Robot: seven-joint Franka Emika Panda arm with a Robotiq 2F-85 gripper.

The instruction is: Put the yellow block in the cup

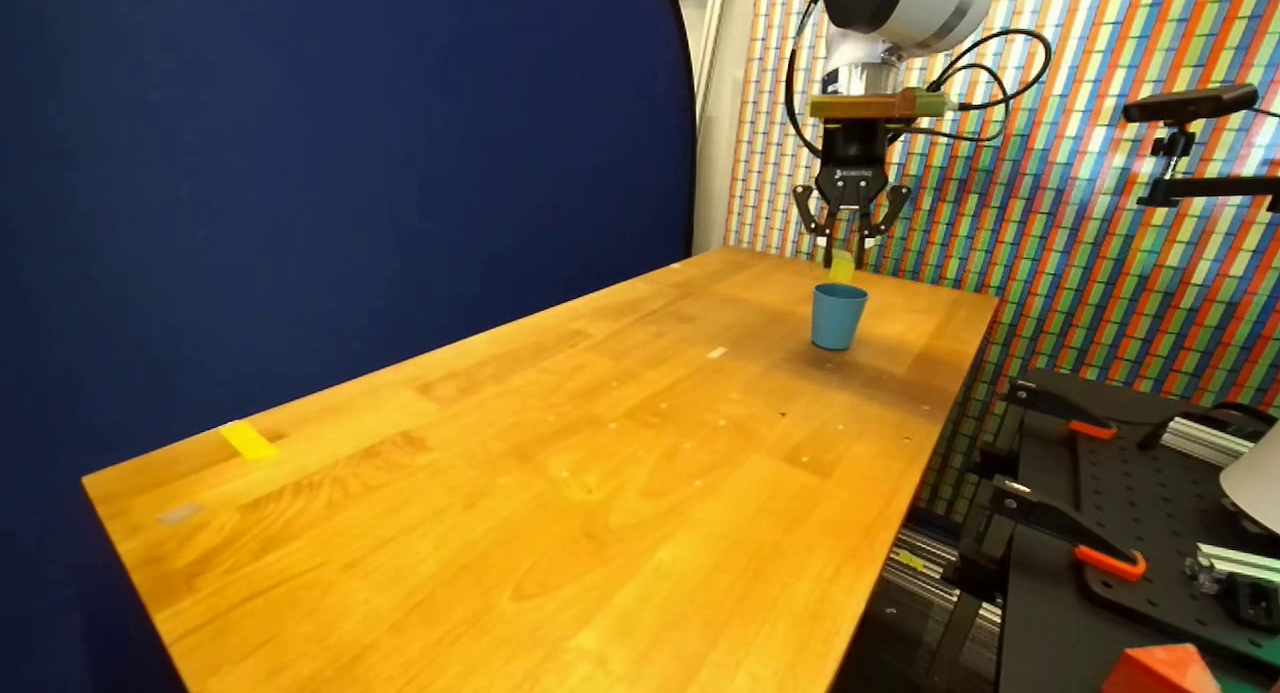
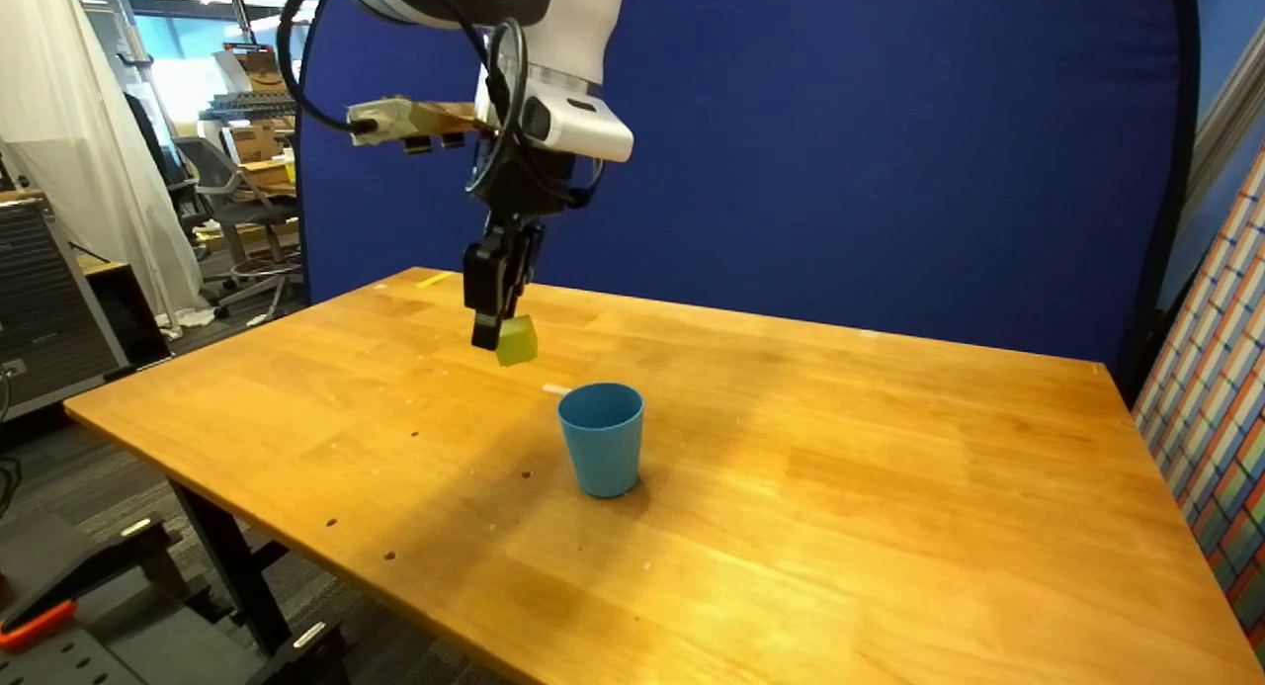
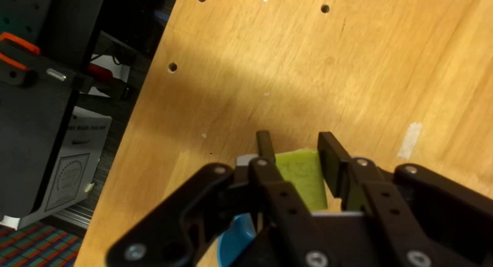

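Observation:
The yellow block [image 1: 841, 268] is held between the fingers of my gripper [image 1: 845, 257], above the table. In an exterior view the block [image 2: 517, 341] sticks out beside the fingertips of my gripper [image 2: 490, 335], higher than the cup's rim and off to one side of it. In the wrist view the gripper [image 3: 291, 143] has its fingers on both sides of the block [image 3: 302, 174]. The light-blue cup [image 1: 837, 318] stands upright on the table, also in an exterior view [image 2: 604, 450]. In the wrist view only part of the cup [image 3: 233, 240] shows, mostly hidden by the gripper.
The wooden table [image 1: 560, 473] has a flat yellow tape strip [image 1: 248, 440] near its far corner and a pale tape piece [image 3: 409, 140]. A black side table [image 1: 1120, 533] with clamps stands beside it. A blue screen [image 2: 840, 151] stands along the table's edge.

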